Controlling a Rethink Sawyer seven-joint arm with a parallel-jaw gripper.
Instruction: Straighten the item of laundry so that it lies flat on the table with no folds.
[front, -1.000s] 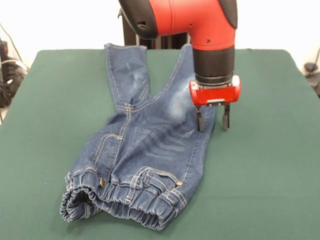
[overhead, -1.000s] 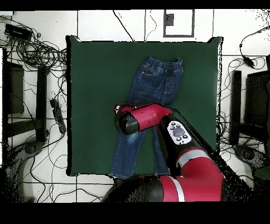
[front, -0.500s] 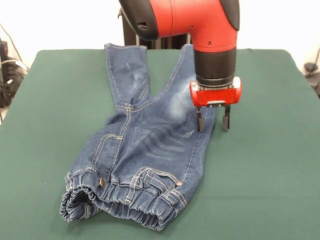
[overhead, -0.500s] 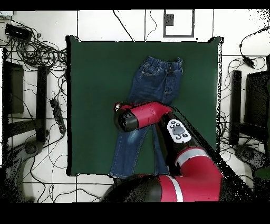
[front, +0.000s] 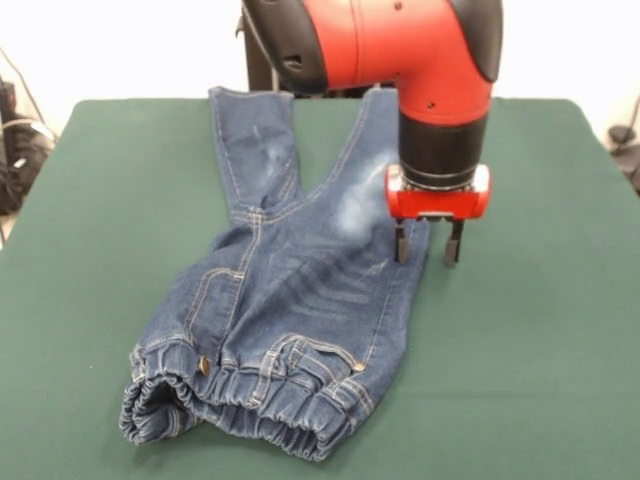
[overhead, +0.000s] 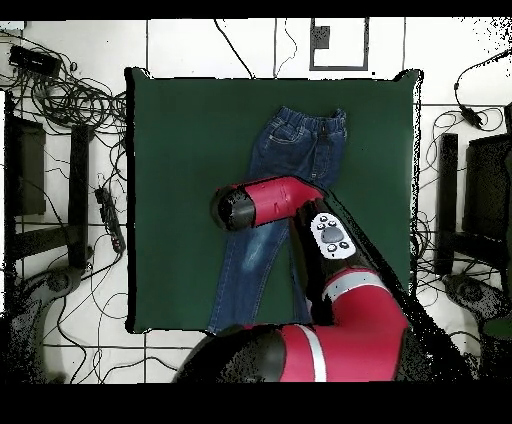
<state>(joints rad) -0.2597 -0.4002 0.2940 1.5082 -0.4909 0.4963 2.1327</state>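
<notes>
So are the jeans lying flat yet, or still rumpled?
Still rumpled. The jeans lie spread with legs apart, but the waistband bunches up and creases cross the hip area.

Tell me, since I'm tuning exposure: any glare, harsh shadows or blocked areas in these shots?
Front view: even light, only a soft shadow under the jeans; background behind the table washed out white. Overhead view: no glare, but the arm hides the jeans' middle and the gripper.

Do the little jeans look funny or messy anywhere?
Yes. The jeans lie slanted on the table, and the waistband is bunched and gaping open at its left end. The cloth around the hips is rumpled. The open tool straddles one leg's edge.
</notes>
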